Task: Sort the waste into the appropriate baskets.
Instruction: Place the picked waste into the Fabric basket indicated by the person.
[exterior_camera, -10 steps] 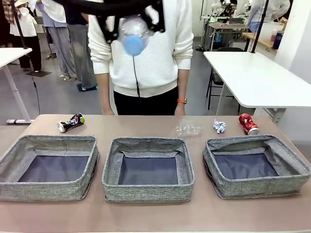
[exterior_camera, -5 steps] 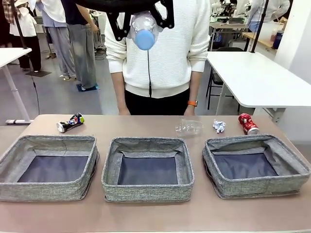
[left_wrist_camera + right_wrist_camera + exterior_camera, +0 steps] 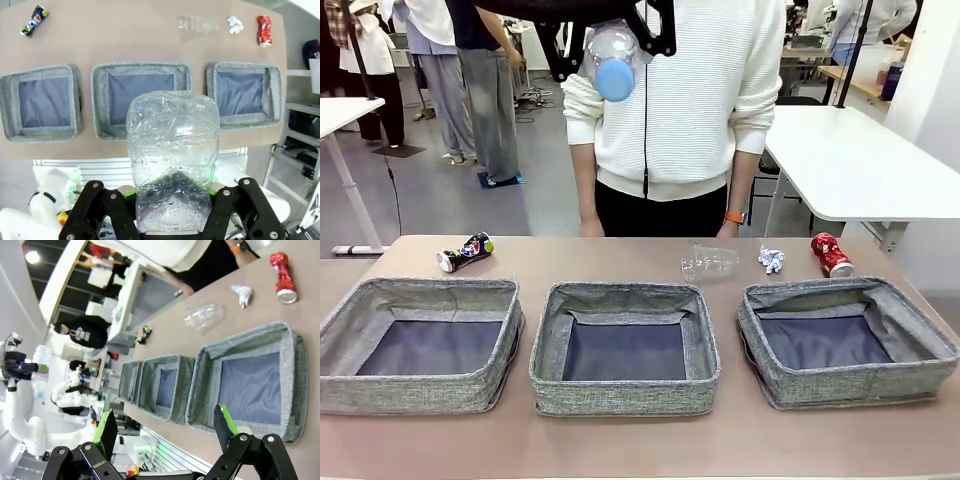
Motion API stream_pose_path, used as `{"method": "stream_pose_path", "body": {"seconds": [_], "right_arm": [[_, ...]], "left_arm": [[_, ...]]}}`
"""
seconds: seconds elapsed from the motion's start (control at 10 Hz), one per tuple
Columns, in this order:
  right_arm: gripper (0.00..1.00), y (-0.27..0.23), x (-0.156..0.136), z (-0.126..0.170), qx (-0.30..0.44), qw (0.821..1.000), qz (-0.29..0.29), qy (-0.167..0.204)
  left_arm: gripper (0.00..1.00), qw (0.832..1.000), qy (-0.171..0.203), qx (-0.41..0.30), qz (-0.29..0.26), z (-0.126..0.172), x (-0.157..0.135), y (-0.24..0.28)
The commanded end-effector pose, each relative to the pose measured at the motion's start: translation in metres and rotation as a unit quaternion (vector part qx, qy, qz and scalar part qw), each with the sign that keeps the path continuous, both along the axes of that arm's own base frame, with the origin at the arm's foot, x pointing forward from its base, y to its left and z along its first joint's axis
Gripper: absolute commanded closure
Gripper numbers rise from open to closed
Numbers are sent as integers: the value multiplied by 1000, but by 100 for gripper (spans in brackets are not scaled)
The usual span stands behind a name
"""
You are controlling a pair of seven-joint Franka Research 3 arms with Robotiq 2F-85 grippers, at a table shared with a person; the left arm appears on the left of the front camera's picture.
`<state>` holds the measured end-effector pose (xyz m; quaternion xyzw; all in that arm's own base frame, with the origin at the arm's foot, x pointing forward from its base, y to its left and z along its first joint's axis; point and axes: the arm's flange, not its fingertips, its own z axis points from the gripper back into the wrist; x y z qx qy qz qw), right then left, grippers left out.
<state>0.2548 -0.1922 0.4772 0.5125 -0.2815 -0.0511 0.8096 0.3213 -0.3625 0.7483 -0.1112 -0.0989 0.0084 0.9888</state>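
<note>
In the front view, my left gripper [image 3: 612, 40] has lifted the crumpled clear plastic bottle with the blue cap [image 3: 613, 62] slightly higher and rightward, well above the empty middle grey woven fabric basket [image 3: 623, 292]. The left wrist view shows the jaws clamped on the bottle's body over that basket, so I judge the drop comes next. In the right wrist view, my right gripper [image 3: 165, 427] stands spread and empty with the right-hand grey basket [image 3: 240, 337] beyond its jaws.

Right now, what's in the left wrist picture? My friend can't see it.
The left gripper is shut on a clear plastic bottle high above the table. Below, three grey baskets sit in a row; beyond them lie a dark can, a clear cup, a paper wad and a red can.
</note>
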Motion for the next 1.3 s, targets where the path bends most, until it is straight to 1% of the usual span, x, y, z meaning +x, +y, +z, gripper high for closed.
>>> {"method": "stream_pose_path", "body": {"seconds": [0.0, 1.2], "right_arm": [[0, -1, 3, 2, 3, 1000, 2, -17], [0, -1, 3, 2, 3, 1000, 2, -17]], "left_arm": [[100, 1000, -5, 5, -1, -4, -3, 8], [100, 1000, -5, 5, -1, -4, -3, 8]]}}
